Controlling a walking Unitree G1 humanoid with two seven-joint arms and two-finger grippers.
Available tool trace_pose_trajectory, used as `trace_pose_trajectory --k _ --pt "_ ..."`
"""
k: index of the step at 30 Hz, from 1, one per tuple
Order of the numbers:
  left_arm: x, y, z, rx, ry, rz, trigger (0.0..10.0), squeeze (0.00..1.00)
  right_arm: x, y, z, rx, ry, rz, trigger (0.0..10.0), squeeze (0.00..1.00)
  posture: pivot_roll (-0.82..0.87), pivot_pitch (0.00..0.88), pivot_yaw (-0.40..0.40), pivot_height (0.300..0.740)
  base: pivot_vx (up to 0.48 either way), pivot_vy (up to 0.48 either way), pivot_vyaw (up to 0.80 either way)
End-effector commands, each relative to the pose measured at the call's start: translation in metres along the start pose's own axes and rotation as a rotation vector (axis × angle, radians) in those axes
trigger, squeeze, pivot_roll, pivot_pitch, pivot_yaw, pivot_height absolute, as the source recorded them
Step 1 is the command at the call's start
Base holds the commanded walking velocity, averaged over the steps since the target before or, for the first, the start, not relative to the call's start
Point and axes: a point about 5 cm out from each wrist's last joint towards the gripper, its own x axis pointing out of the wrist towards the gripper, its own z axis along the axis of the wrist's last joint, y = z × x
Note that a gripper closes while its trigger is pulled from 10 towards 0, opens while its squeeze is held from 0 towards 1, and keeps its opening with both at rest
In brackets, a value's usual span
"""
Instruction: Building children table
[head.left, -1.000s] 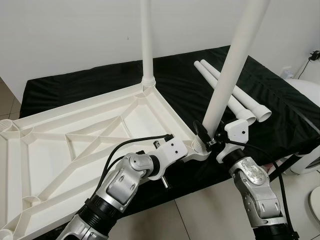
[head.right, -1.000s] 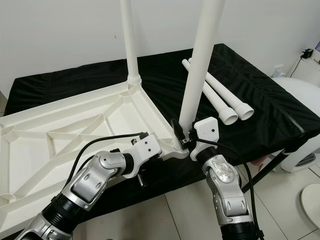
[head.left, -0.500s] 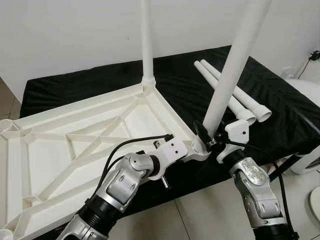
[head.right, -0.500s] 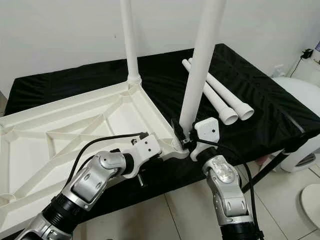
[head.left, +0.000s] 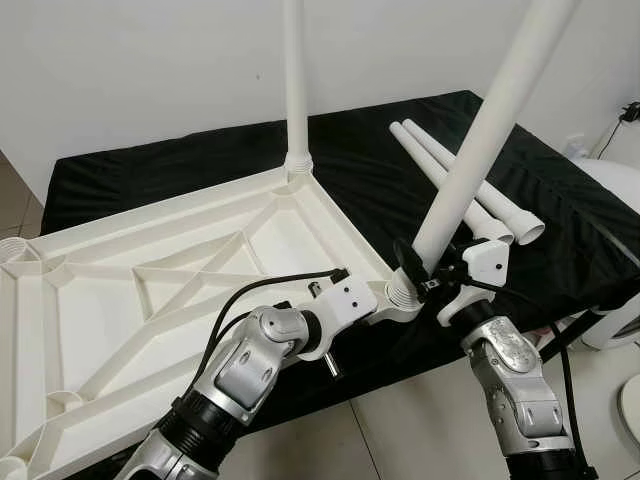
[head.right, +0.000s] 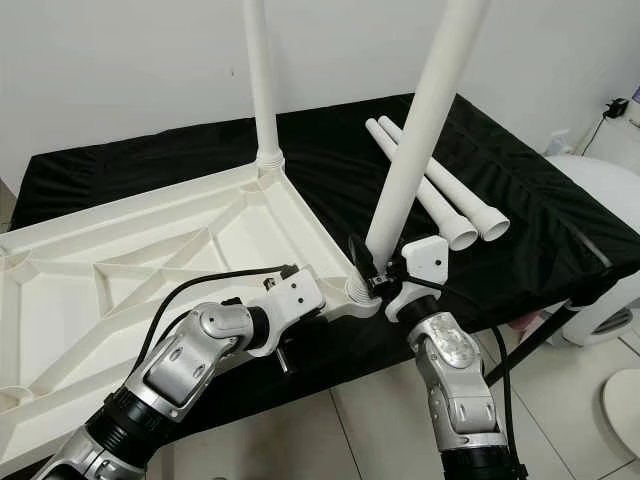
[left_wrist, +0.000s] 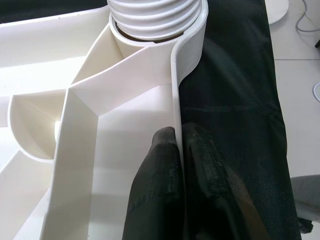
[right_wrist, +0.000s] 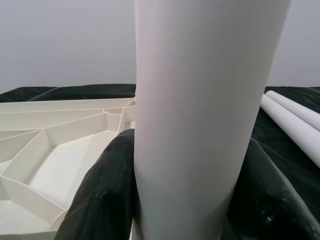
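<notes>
From the head, I'm seeing the right gripper (head.left: 418, 272) clenching a tilted leg (head.left: 480, 150) at the tabletop (head.left: 150, 290) corner socket. Left wrist: the left gripper (left_wrist: 179, 150) is pinching the rim. Right wrist: spare legs (right_wrist: 290, 120) are lying beyond.

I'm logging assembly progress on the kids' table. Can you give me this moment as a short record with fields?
tabletop: white ribbed tabletop lying underside up on black cloth
fitted leg: upright leg at far corner
leg in work: tilted leg at near corner socket
spare legs: two loose legs on cloth
left gripper: jaws shut on tabletop rim
right gripper: jaws shut on tilted leg
</notes>
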Motion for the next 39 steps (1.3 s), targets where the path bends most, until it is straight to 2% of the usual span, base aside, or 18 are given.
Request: trace_pose_trajectory --k 1,4,7,14,17,28,39 --pt "-0.009 0.013 0.020 0.060 -0.074 0.102 10.0 0.00 -0.035 -0.014 -0.063 0.076 0.326 -0.117 10.0 0.00 -0.13 0.102 0.046 0.740 0.000 0.000 0.00" --pt "-0.009 0.013 0.020 0.061 -0.074 0.102 10.0 0.00 -0.035 -0.013 -0.063 0.067 0.323 -0.107 10.0 0.00 -0.13 0.102 0.047 0.740 0.000 0.000 0.00" --pt "-0.009 0.014 0.021 0.061 -0.074 0.105 10.0 0.00 -0.035 -0.004 -0.059 0.048 0.305 -0.087 10.0 0.00 -0.13 0.108 0.046 0.740 0.000 0.000 0.00" --pt "-0.009 0.015 0.021 0.056 -0.073 0.109 10.0 0.00 -0.031 0.005 -0.052 0.045 0.265 -0.115 10.0 0.00 -0.13 0.111 0.043 0.740 0.000 0.000 0.00" --pt "-0.009 0.015 0.021 0.055 -0.074 0.113 10.0 0.00 -0.028 0.012 -0.046 0.054 0.231 -0.157 10.0 0.00 -0.13 0.111 0.045 0.740 0.000 0.000 0.00" --pt "-0.010 0.016 0.021 0.056 -0.073 0.112 10.0 0.00 -0.027 0.013 -0.041 0.055 0.202 -0.242 10.0 0.00 -0.13 0.112 0.049 0.740 0.000 0.000 0.00" --pt "-0.010 0.016 0.021 0.052 -0.072 0.114 10.0 0.00 -0.019 0.023 -0.034 0.038 0.179 -0.393 10.0 0.00 -0.12 0.114 0.045 0.740 0.000 0.000 0.00"
